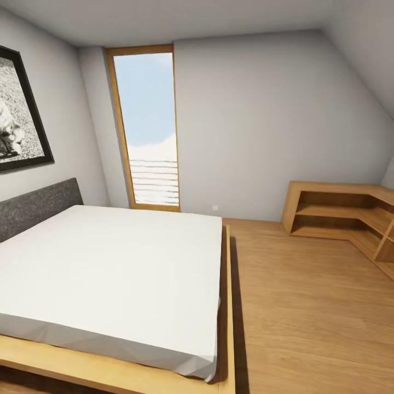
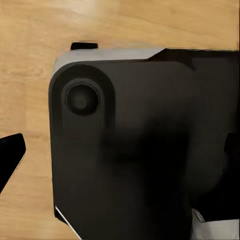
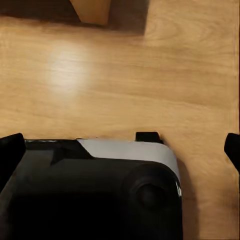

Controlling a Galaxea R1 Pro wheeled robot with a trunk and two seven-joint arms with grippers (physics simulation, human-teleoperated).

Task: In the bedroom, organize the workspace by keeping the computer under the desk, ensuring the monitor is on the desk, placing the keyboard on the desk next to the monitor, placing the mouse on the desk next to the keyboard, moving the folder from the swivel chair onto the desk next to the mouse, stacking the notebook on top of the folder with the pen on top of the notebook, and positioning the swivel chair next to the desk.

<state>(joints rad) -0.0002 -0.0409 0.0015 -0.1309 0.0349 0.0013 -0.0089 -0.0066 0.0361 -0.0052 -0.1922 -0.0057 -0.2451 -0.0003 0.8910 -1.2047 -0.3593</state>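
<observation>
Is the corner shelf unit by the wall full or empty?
Empty: the wooden corner shelf unit has bare open compartments in the head view.

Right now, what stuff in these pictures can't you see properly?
- Picture on the wall, head view: the edge cuts it off; the rest is too grainy to name.
- Wooden shelf, head view: its far end runs past the edge.
- Bed, head view: its near corner is cut off.
- Floor, left wrist view: the robot's dark base hides much of it.
- Wooden piece, right wrist view: cut off, can't name it.
</observation>
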